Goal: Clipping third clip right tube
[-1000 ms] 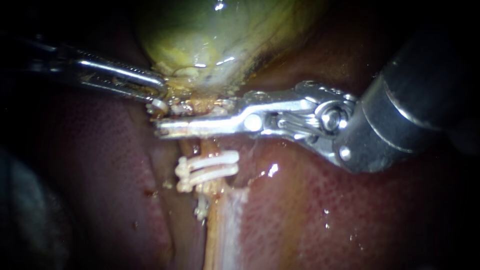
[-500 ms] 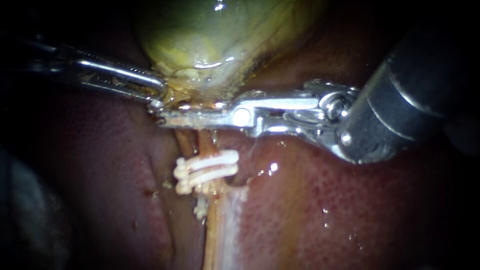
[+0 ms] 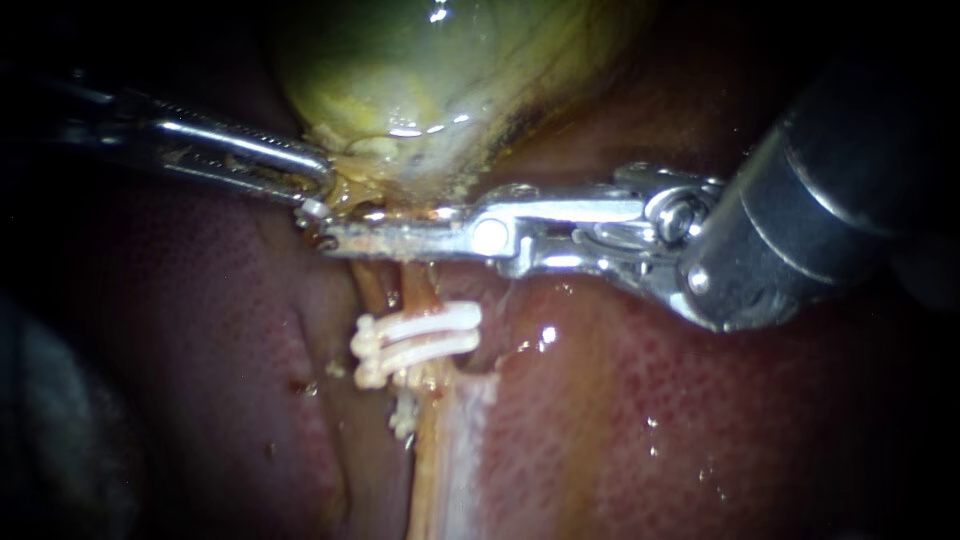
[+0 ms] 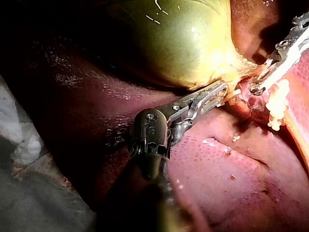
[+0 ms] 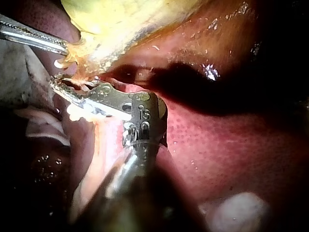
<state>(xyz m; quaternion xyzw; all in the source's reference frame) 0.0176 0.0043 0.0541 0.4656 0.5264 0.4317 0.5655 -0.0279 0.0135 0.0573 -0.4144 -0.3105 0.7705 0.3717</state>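
Right instrument (image 3: 335, 237): pincer closed flat across the tube (image 3: 420, 290), clamped on it just below the gallbladder (image 3: 420, 60) neck; two white clips (image 3: 420, 338) sit on the same tube further down, apart from the pincer; left instrument (image 3: 318, 180): pincer clamped on the gallbladder neck, close to the right tip; liver (image 3: 700, 420) lies beneath.

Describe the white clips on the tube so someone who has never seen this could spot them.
Start at the yellow-green gallbladder and follow the tube down from its neck, past the right instrument shut on it. Just below those jaws lie two white clips, side by side across the tube; nothing else there is white and bar-shaped.
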